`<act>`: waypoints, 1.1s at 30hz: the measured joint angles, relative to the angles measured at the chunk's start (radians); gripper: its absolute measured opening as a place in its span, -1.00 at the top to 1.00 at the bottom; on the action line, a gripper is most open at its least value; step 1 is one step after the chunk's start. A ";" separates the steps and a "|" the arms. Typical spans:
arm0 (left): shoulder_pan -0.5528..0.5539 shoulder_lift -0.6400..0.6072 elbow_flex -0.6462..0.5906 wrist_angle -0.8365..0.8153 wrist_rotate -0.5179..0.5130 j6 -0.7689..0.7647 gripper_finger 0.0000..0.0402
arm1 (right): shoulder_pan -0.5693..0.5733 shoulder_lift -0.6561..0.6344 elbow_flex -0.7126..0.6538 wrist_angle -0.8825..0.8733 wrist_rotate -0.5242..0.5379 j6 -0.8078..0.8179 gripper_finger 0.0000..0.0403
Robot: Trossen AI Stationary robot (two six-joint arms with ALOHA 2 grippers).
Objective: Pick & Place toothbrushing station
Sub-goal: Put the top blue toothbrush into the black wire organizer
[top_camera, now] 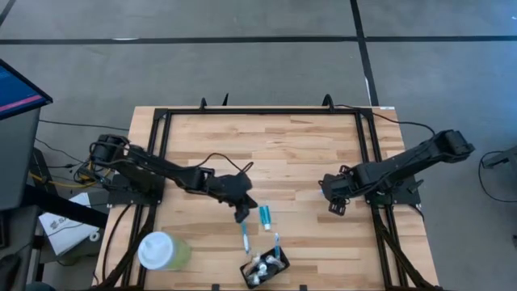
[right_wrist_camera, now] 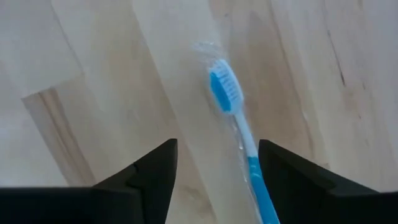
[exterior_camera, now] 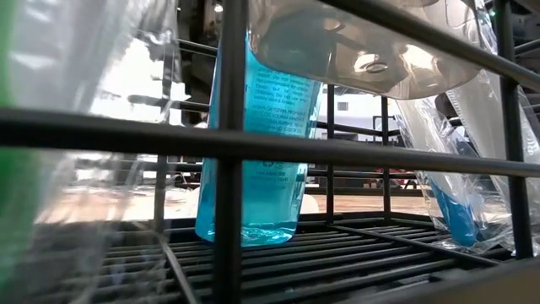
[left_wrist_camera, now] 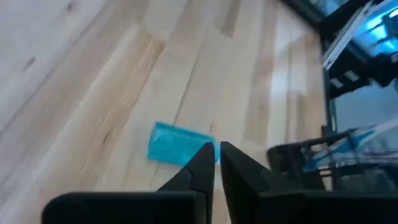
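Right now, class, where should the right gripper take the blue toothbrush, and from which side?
Grip the toothbrush at its handle, below the bristles, coming straight down: it lies flat on the table, and the open right gripper straddles the handle, so its fingers could close across the narrow width.

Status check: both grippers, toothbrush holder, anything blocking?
Left gripper shut, empty, beside the small teal tube. Right gripper open over a blue-and-white toothbrush. Black rectangular holder at near edge, part-filled. Pale green cup off left, not blocking.
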 joint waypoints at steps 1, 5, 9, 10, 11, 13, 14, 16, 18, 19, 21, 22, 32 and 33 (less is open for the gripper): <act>-0.002 -0.013 -0.011 0.006 -0.003 0.000 0.85 | 0.000 0.007 0.000 0.003 0.001 0.000 -0.08; -0.013 -0.045 -0.030 0.006 -0.004 -0.002 0.68 | -0.001 0.040 0.000 0.035 0.012 -0.001 -0.10; -0.024 -0.057 -0.033 0.018 -0.008 -0.018 0.52 | -0.007 0.072 0.000 0.036 0.049 0.000 -0.11; -0.026 -0.057 -0.033 0.016 -0.008 -0.019 0.49 | -0.008 0.076 0.000 0.037 0.053 0.000 -0.11; -0.029 -0.057 -0.033 0.019 -0.008 -0.019 0.47 | -0.012 0.081 -0.002 0.047 0.053 0.000 -0.11; -0.031 -0.057 -0.033 0.027 -0.010 -0.020 0.44 | -0.019 0.086 -0.010 0.065 0.053 0.000 -0.11; -0.031 -0.057 -0.033 0.026 -0.013 -0.020 0.43 | -0.023 0.088 -0.014 0.074 0.052 0.000 -0.11; -0.031 -0.057 -0.033 0.025 -0.015 -0.020 0.42 | -0.027 0.093 -0.023 0.078 0.052 0.000 -0.11; -0.031 -0.057 -0.033 0.026 -0.015 -0.020 0.43 | -0.036 0.106 -0.030 0.072 0.051 0.002 -0.11; -0.031 -0.057 -0.033 0.026 -0.015 -0.020 0.43 | -0.041 0.111 -0.029 0.073 0.050 0.008 -0.11; -0.031 -0.057 -0.033 0.026 -0.015 -0.020 0.44 | -0.050 0.118 -0.028 0.073 0.042 0.017 -0.11; -0.031 -0.057 -0.033 0.026 -0.015 -0.020 0.44 | -0.053 0.122 -0.027 0.074 0.035 0.019 -0.11; -0.031 -0.055 -0.033 0.026 -0.015 -0.019 0.44 | -0.067 0.183 -0.021 0.090 -0.042 -0.008 0.18; -0.031 -0.055 -0.033 0.026 -0.015 -0.019 0.44 | -0.067 0.183 -0.022 0.094 -0.047 -0.007 0.27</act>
